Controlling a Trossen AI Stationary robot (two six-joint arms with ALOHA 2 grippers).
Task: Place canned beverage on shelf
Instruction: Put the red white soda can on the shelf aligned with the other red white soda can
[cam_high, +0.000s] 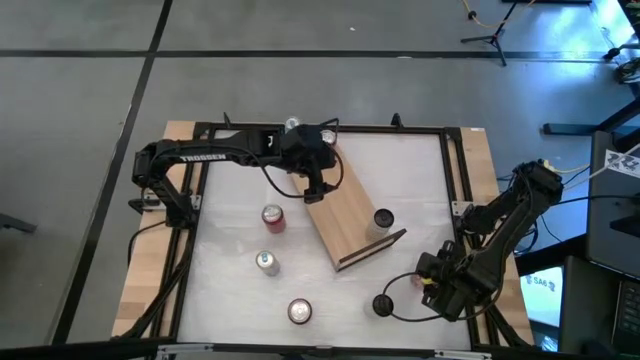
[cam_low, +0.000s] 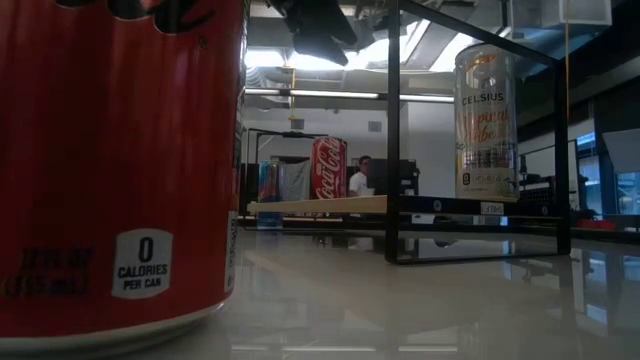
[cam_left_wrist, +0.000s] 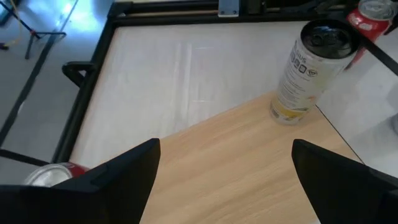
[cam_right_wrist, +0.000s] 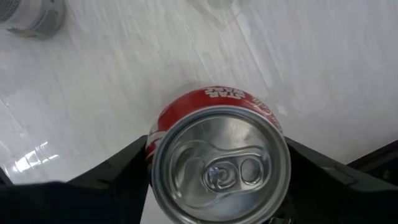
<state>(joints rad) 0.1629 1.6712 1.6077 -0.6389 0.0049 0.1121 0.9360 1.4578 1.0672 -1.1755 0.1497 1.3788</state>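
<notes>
Left gripper (cam_high: 318, 192), jaws wide apart and empty, hovers above the shelf (cam_high: 345, 215); a pale can (cam_left_wrist: 309, 71) stands on the board ahead of its jaws. Right gripper (cam_right_wrist: 217, 186), jaws closed on its sides, grips an upright red can (cam_right_wrist: 219, 158). Advice: hold squarely on the can's sides, lift vertically. White tabletop (cam_high: 230, 290) carries several further cans; a person sits in the room behind.

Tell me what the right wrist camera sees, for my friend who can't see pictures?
A red soda can stands upright on the white table, seen from above with its silver top and pull tab showing. The right claw reaches around it, one dark finger on each side. Part of another can shows at the picture's edge.
</notes>
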